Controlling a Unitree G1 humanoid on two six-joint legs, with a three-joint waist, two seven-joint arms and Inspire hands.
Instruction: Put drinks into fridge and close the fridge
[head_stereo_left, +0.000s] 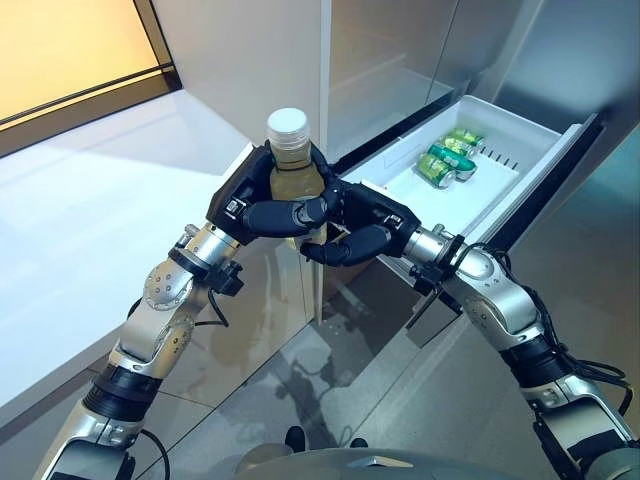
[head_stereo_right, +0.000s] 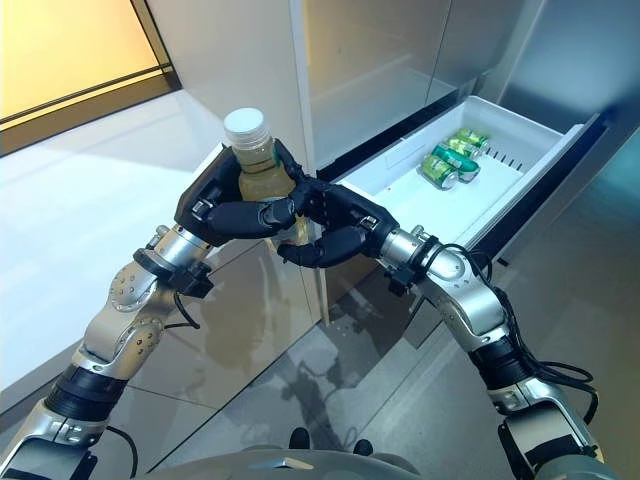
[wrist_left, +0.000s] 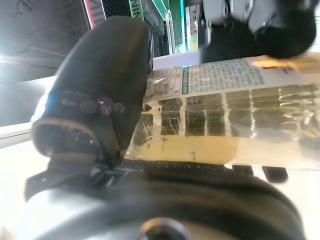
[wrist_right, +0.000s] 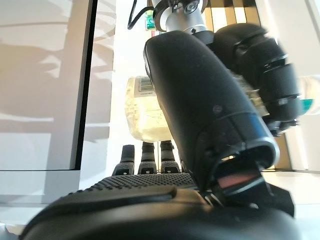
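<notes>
A clear bottle (head_stereo_left: 293, 165) of pale yellow drink with a white cap stands upright in the air in front of the fridge. My left hand (head_stereo_left: 245, 205) is shut round its middle; the left wrist view shows the thumb (wrist_left: 100, 90) against the bottle (wrist_left: 225, 130). My right hand (head_stereo_left: 375, 220) reaches in from the right, its fingers and thumb open at the bottle's lower part. The right wrist view shows the bottle's base (wrist_right: 142, 112) past the thumb (wrist_right: 200, 100). Behind it the white fridge drawer (head_stereo_left: 400, 185) is pulled open with green cans (head_stereo_left: 450, 160) lying at its far end.
A white counter (head_stereo_left: 90, 190) runs along the left. The fridge's grey upper door (head_stereo_left: 380, 60) stands shut above the drawer. The drawer's dark front (head_stereo_left: 545, 185) juts out to the right over the glossy grey floor (head_stereo_left: 400, 400).
</notes>
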